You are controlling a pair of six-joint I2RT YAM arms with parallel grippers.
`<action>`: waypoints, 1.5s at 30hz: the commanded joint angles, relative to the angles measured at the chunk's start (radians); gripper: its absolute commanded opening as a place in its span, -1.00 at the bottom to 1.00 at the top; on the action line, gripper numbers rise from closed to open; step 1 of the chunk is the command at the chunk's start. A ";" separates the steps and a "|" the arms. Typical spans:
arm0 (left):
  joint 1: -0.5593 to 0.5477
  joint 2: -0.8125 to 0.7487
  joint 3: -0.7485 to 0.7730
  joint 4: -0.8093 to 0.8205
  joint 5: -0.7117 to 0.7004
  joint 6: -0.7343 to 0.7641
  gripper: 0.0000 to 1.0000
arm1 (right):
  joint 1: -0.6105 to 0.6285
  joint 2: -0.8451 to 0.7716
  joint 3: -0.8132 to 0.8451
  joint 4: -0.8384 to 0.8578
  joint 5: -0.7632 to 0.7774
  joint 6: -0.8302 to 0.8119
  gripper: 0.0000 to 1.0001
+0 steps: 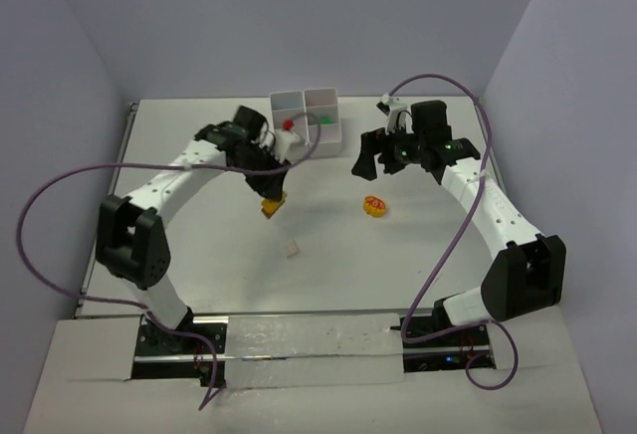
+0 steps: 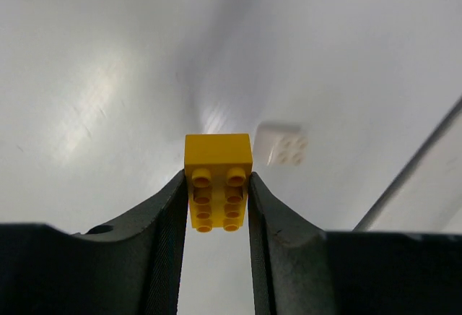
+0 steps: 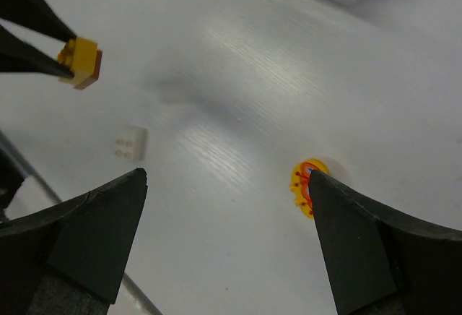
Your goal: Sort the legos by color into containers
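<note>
The left gripper (image 1: 271, 198) has its jaws pinching a yellow brick (image 2: 216, 160) across the brick's short width. In the left wrist view the brick's long axis runs along the jaws and out past their tips, studs toward the camera, and it hangs clear of the worktop (image 1: 328, 275). The next move turns on where the tray (image 1: 305, 101) lies. In the top view it sits up and to the right of the held brick, near it, with the left arm's wrist just beside its left wall, so this arm is the nearer one for the drop. The right gripper (image 1: 376, 160) hovers at centre right with its jaws spread wide and nothing between them. A round yellow-and-red piece (image 1: 374, 205) lies on the worktop just below it in that frame, nearer this arm than the other. A white brick (image 1: 292, 249) lies flat, lower and slightly right of the held brick. Five legos show: the yellow one held, two loose on the worktop, and a red piece (image 1: 289, 123) and a green piece (image 1: 323, 118) in separate lower compartments of the tray. There is one tray. Four compartments show, and I cannot tell whether the arm hides more.
</note>
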 commanded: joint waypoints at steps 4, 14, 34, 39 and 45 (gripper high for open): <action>0.222 -0.270 -0.043 0.491 0.686 -0.466 -1.00 | 0.014 -0.035 0.057 0.166 -0.350 0.090 0.98; 0.278 -0.283 -0.200 1.230 0.892 -1.117 -1.00 | 0.107 -0.019 0.101 0.355 -0.525 0.275 0.81; 0.250 -0.270 -0.225 1.436 0.913 -1.270 -1.00 | 0.235 0.142 0.249 0.479 -0.588 0.429 0.60; 0.250 -0.266 -0.223 1.474 0.910 -1.308 -1.00 | 0.256 0.146 0.260 0.461 -0.608 0.403 0.52; 0.250 -0.256 -0.232 1.553 0.907 -1.383 -1.00 | 0.275 0.146 0.261 0.472 -0.628 0.394 0.43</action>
